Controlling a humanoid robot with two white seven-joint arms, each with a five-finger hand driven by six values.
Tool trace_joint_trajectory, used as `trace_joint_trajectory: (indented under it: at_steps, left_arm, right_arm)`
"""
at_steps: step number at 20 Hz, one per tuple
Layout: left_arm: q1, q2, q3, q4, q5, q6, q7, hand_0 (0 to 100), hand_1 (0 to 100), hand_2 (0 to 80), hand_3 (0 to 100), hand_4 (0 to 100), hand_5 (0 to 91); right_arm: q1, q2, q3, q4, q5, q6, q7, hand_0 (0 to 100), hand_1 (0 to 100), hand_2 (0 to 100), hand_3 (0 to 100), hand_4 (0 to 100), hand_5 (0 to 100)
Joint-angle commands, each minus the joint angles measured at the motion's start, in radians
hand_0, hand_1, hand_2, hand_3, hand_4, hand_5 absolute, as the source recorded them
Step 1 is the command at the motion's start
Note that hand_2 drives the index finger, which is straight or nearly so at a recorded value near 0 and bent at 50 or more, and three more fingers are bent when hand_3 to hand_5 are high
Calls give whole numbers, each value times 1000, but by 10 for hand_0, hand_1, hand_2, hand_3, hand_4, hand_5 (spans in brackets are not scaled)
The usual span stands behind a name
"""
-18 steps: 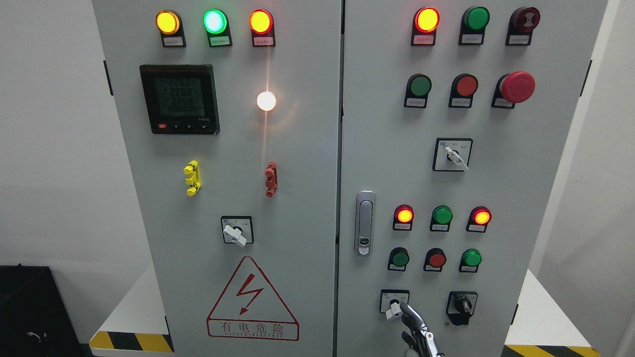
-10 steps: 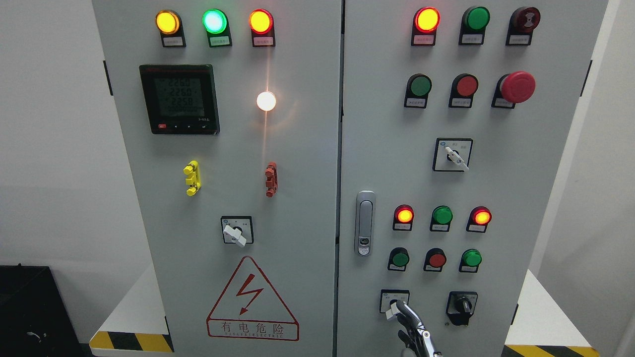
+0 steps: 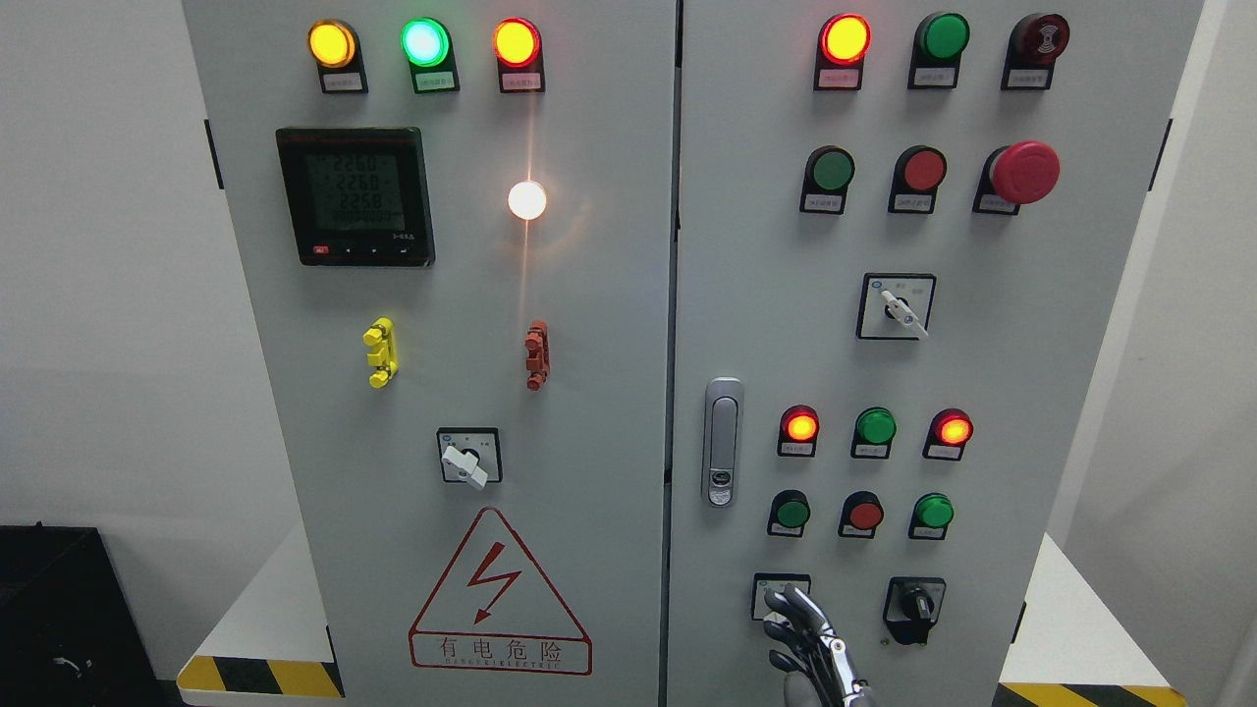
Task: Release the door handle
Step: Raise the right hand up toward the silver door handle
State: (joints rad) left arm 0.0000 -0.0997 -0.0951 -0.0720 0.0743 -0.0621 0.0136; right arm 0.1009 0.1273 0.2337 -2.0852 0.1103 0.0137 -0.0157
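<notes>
We see only the fingers and part of the wrist of our right hand [image 3: 807, 643], cut off at the bottom edge, loosely spread and covering the small white rotary switch [image 3: 776, 596] it earlier pointed at. The upright silver door handle [image 3: 723, 442] stands untouched above, on the grey cabinet door [image 3: 1031, 393].

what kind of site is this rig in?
Likely an electrical or industrial control room, or a training mock-up of one: a grey control cabinet with indicator lamps, a red emergency-stop button and an electric-hazard sign.
</notes>
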Motion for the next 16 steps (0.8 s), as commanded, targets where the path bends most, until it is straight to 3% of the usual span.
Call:
trace_joint_trajectory:
  at_steps: [1,3,9,16]
  left_arm:
    - [17,0,0,0,-1,-1,0,120,556,0,0,0,0]
    - [17,0,0,0,-1,-1,0,120,556,0,0,0,0]
    - [17,0,0,1,-1,-1,0,120,556,0,0,0,0]
    - [17,0,0,0,-1,-1,0,120,556,0,0,0,0]
  right_arm:
    - [-44,0,-4,1,95,25,-6,452,282,27,761,796,808]
    - [-59,0,-10,2,191,25,-9,487,279,69,831,865,859]
    - [-107,2,-11,4,484,20,-10,524,299,130,945,940,935]
    - [-131,0,-8,20,814,23,-7,509,348,131,998,984,1000]
